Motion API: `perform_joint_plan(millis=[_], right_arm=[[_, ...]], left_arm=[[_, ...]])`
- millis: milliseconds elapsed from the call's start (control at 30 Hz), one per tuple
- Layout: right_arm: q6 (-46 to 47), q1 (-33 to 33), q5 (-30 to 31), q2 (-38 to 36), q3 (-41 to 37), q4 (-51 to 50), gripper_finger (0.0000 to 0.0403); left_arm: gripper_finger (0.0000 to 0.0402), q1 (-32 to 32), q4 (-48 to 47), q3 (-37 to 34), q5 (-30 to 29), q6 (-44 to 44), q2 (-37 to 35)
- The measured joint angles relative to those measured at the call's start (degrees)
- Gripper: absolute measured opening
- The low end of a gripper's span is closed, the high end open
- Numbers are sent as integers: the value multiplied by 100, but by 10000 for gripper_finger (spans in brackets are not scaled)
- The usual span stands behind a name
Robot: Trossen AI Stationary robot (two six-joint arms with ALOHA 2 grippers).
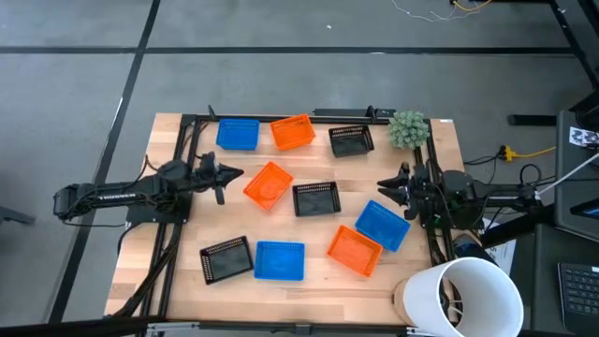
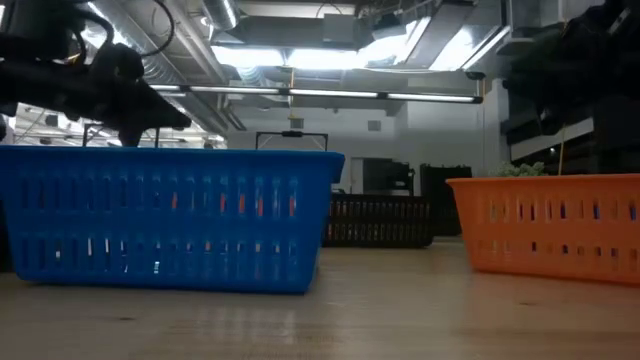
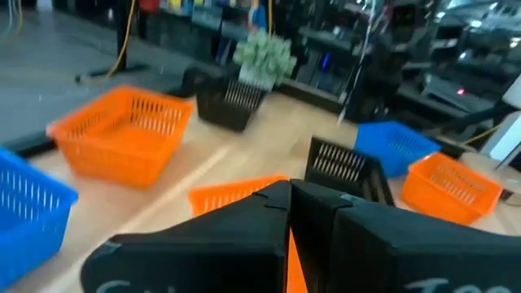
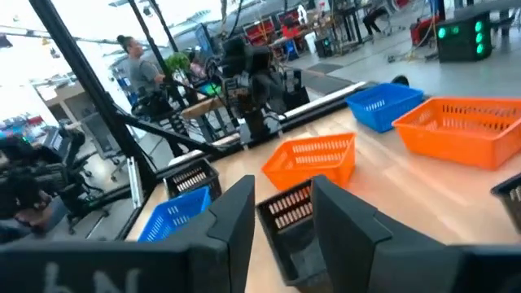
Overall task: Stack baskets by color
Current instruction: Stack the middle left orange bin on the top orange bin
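Three blue, three orange and three black baskets rest singly on their bottoms across the table. Blue [image 1: 237, 134], orange [image 1: 293, 132] and black [image 1: 351, 140] stand along the far edge. Orange [image 1: 269, 184] and black [image 1: 315, 198] sit in the middle. Black [image 1: 226, 259], blue [image 1: 280, 260], orange [image 1: 354, 251] and blue [image 1: 382, 225] are near the front. My left gripper [image 1: 234, 174] is shut and empty, hovering left of the middle orange basket [image 3: 236, 194]. My right gripper [image 1: 384, 185] is open and empty at the right, its fingers [image 4: 281, 213] pointing toward the middle black basket [image 4: 286, 210].
A green fuzzy plant [image 1: 408, 128] stands at the far right corner. A large white bucket [image 1: 463, 295] sits off the near right corner. Black frame rails [image 1: 187, 150] run along the table's left, far and right sides. Bare wood lies between the baskets.
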Motion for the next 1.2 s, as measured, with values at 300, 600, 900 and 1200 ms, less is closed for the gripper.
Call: perform_joint_plan(millis=[300,600,900,1200], right_arm=[[949,2,-905,421,-2,1591,122],[32,2,-1058,945,-2,1872,122],[-1148,0,-1038,1078,376,2182,122],[-2023,-2,-1503,1426,1191,2060,122]], left_arm=[[0,0,514,0,17,-265,1],[0,-2,934,0,321,-271,2],[0,-2,1443,1,1193,-271,2],[0,-10,2108,1,1306,-269,2]])
